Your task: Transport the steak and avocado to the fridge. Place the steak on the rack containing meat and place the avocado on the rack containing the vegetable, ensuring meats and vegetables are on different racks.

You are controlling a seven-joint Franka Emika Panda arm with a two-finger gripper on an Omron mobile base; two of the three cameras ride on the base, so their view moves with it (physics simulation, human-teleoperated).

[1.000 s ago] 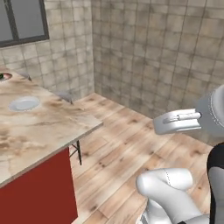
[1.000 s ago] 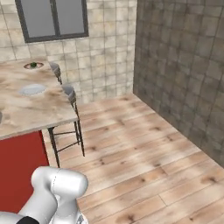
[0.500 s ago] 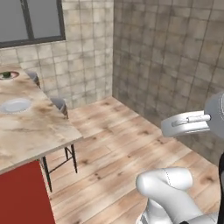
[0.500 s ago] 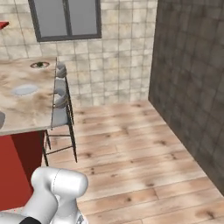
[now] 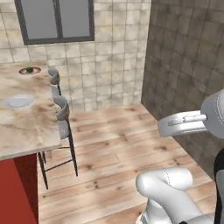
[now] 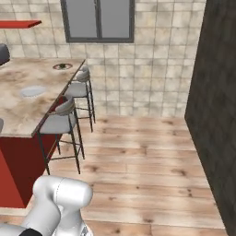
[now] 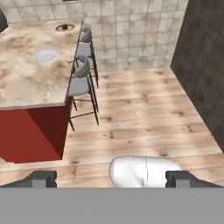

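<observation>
We see our gripper (image 7: 110,179) with its fingers wide apart and nothing between them, high above the wooden floor (image 7: 144,118). On the marble counter (image 5: 26,127), at its far end, a small plate (image 5: 30,70) holds the dark green avocado (image 5: 29,68). Two grey stools (image 6: 60,120) stand beside the counter.

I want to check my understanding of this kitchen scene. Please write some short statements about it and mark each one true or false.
1. Two bar stools stand beside the marble island counter. True.
2. The gripper holds an avocado. False: its jaws stand open with nothing between them.
3. A white plate lies on the counter. True.
4. The floor is grey tile. False: it is light wood planks.
5. The island's side panel is red. True.
6. The window is in the dark wall. False: it is in the beige tiled wall.
</observation>
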